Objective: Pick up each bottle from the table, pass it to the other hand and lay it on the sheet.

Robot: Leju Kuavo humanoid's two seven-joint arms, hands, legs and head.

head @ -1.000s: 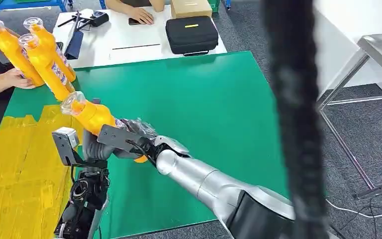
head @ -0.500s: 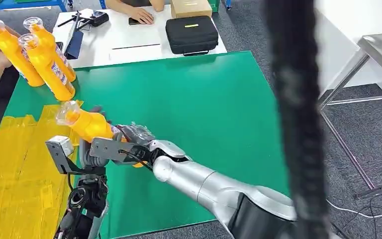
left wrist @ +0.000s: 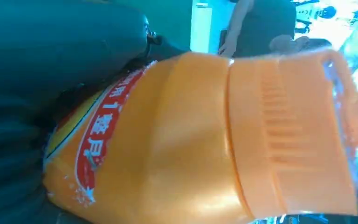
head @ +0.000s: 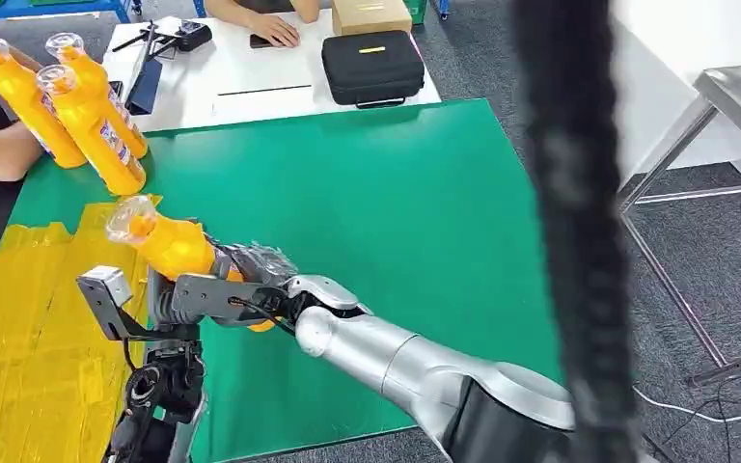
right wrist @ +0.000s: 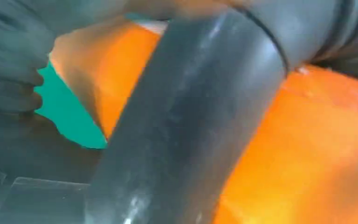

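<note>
The orange bottle hangs tilted above the green surface, beside the yellow sheet, gripped together by the left robot hand and right robot hand.

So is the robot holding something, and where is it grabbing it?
Yes, an orange bottle. Both hands meet at its lower body: the right hand and the left hand. Its clear-capped neck sticks out free.

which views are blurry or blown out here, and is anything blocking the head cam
Head view: mostly sharp, but a blurred black cable crosses it top to bottom right of centre. Left wrist view: the orange plastic bottle is close and soft, with overexposed background at the upper right. Right wrist view: badly out of focus, a dark grey thumb smeared across the orange bottle, with dull glare on the thumb.
</note>
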